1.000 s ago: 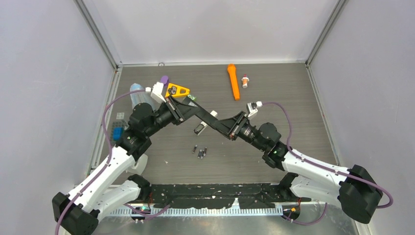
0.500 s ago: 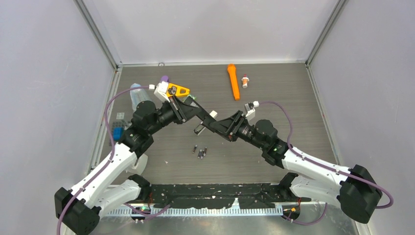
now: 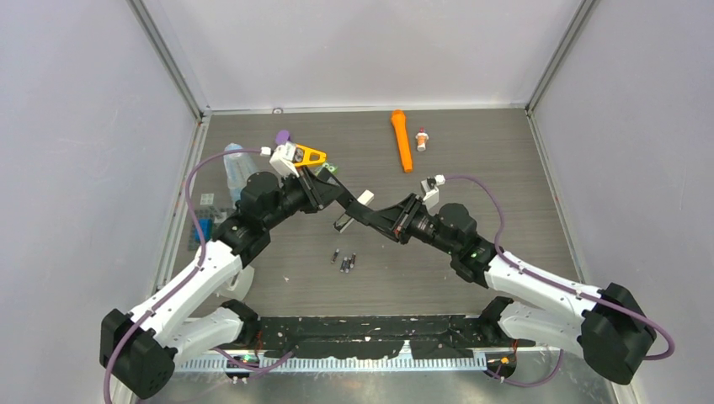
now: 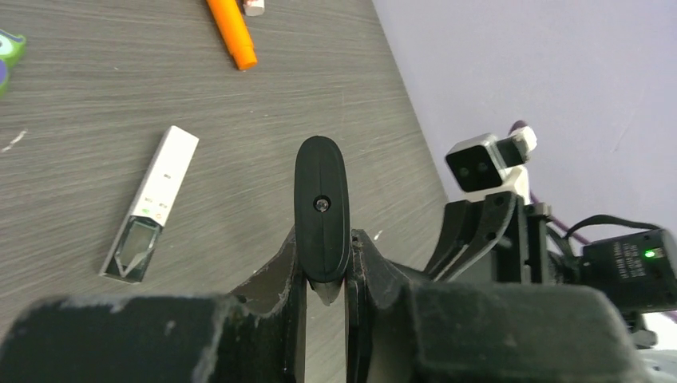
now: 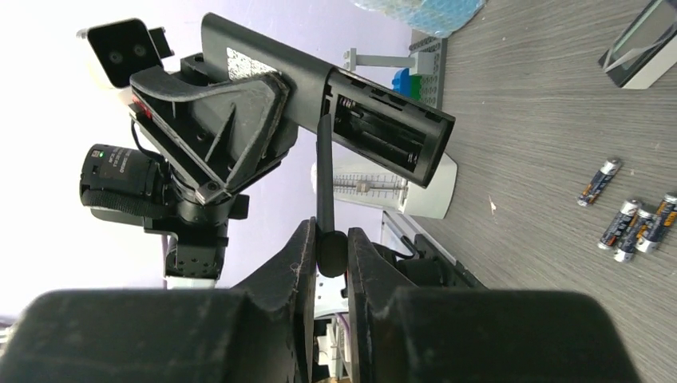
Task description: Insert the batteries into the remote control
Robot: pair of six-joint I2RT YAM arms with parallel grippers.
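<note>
Tabletop (image 3: 522, 151), left claw (image 4: 323, 267) tight on remote (image 4: 321, 199)

1. The lower end of the long black plastic casing (image 4: 321, 191) is buried inside the left claw (image 4: 323, 243).
2. The thin flat black strip (image 5: 324, 175) shows edge-on only; its foot sits hidden inside the right claw (image 5: 327, 239).
3. The orange plastic stick (image 4: 233, 32) is cut by the picture's top edge.
4. From above, the small dark cylindrical batteries (image 3: 345, 262) are tiny but can be counted.
5. A bluish dimpled plastic thing (image 5: 423, 11) is cropped at the top, so its kind is unclear.
</note>
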